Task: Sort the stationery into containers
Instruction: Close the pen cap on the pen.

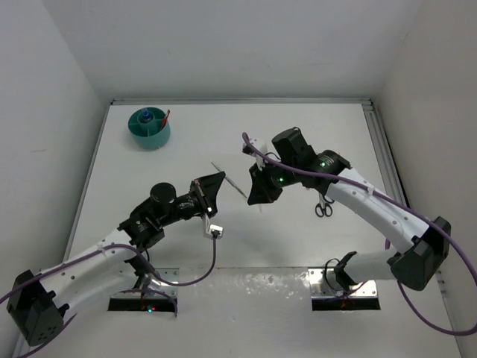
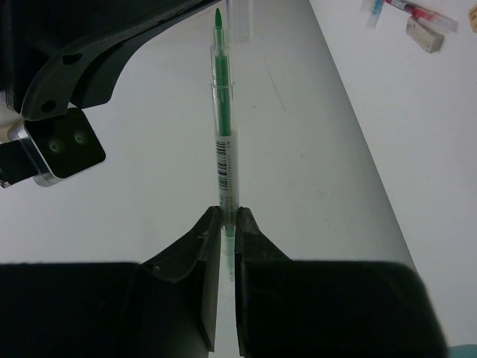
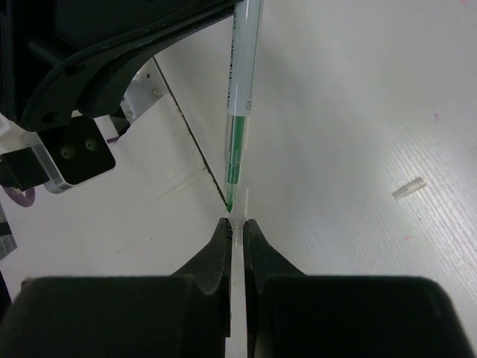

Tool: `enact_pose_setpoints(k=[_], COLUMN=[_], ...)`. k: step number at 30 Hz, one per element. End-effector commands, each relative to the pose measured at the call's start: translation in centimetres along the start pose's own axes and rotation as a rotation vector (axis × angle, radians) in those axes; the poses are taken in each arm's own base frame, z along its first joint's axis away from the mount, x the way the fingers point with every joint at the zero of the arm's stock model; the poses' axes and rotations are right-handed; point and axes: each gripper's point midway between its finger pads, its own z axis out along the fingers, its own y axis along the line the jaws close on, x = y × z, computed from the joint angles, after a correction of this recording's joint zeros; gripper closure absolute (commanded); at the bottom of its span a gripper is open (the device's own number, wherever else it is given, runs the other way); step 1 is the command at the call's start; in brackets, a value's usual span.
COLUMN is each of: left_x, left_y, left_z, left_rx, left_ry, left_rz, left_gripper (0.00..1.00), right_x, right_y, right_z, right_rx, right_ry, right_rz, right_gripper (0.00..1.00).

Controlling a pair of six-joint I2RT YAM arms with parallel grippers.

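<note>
My left gripper (image 2: 227, 216) is shut on the back end of a green pen (image 2: 223, 127) with a clear barrel and holds it above the table. Its green tip (image 3: 231, 195) points at my right gripper (image 3: 237, 222), which is shut on a small clear pen cap (image 3: 238, 216). Tip and cap are almost touching. In the top view the two grippers face each other mid-table, the left (image 1: 218, 181) and the right (image 1: 257, 192). The teal tub (image 1: 139, 134) stands at the far left with a blue-capped bottle (image 1: 147, 115) and a red pen (image 1: 165, 116) in it.
Black-handled scissors (image 1: 323, 206) lie partly under the right arm. A tan eraser (image 2: 425, 36) and pens (image 2: 414, 10) lie farther back. A small clear piece (image 3: 408, 188) lies on the table.
</note>
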Motion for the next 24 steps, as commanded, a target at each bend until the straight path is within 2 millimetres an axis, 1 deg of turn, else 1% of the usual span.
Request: enact_pose_setpoints(k=[1,5,7,14,24], left_x=[0.1,1.7,2.0,2.1,1.5], left_y=[1.8,2.4,2.4,2.1,2.3], left_z=[0.0,-0.2,-0.3,-0.4,-0.4], left_rx=[-0.045,-0.058,-0.058,-0.057,-0.066], left_ry=[-0.003,0.071,0.088,0.099,0.074], left_rz=[0.023,-0.016,-0.007,0.017,0.020], left_gripper=[1.00,1.00,1.00,1.00,1.00], right_x=[-1.9,-0.8,-0.5,-0.5,-0.9], right_y=[0.5,0.3,0.4,0.6,0.2], right_z=[-1.0,-1.1,-1.3,-1.7,-1.2], right_rx=[0.002,0.011,0.009,0.009,0.011], right_ry=[-0.085,-0.062,-0.062,-0.067,-0.065], right_rz=[-0.036,-0.033,-0.033,-0.039,-0.035], right_gripper=[1.00,1.00,1.00,1.00,1.00])
